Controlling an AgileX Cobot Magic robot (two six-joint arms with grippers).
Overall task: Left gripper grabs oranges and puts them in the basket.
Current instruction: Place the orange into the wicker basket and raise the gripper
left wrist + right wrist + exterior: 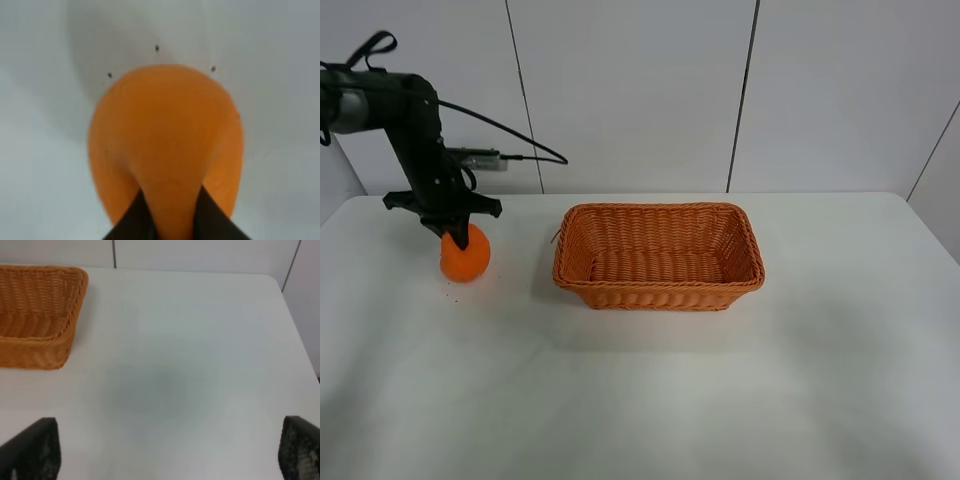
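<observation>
Pinching orange (165, 130) knob, left claw (172, 215): clear only at wrist.

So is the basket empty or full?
Empty: the basket shows only bare wicker inside, and the orange is outside, left of it, at the left gripper.

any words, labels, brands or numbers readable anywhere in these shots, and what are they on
No readable text in any view.
orange: plain skin, no sticker showing.
basket: plain wicker, no tag showing.
left gripper: black, no marking visible.
small device on the wall: too small to read, if it carries any print.
dark specks on the table: dots, not characters.
</observation>
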